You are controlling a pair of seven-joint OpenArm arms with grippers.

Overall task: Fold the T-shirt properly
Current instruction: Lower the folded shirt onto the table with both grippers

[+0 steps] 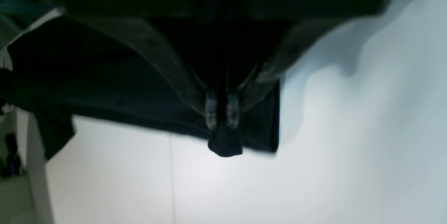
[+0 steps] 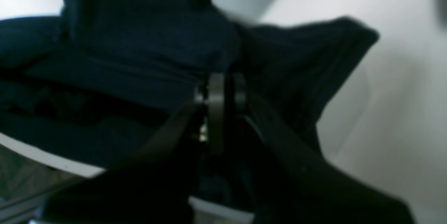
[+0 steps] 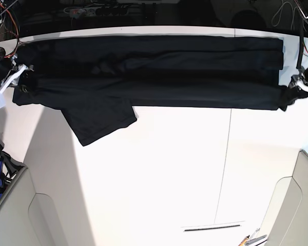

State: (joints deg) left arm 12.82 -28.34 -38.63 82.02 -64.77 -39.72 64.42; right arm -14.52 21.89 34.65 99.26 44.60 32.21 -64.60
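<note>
T-shirt (image 3: 154, 69): black, stretched as a long band across far edge of white bench (image 3: 159, 174), long axis side to side; one sleeve hanging toward near side at base view's left. Left pincer (image 1: 222, 114): clenched on bunched fabric corner. Right pincer (image 2: 223, 93): clenched on cloth; fingertips blurred, partly buried in folds.

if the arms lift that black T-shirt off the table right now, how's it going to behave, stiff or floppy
Probably very floppy: the T-shirt lies in soft folds, and one sleeve already droops out of the band. The left pincer and right pincer each pinch only a small bunch at opposite ends, so the middle would likely sag. It looks light, and the matte cloth seems unlikely to slip.
</note>
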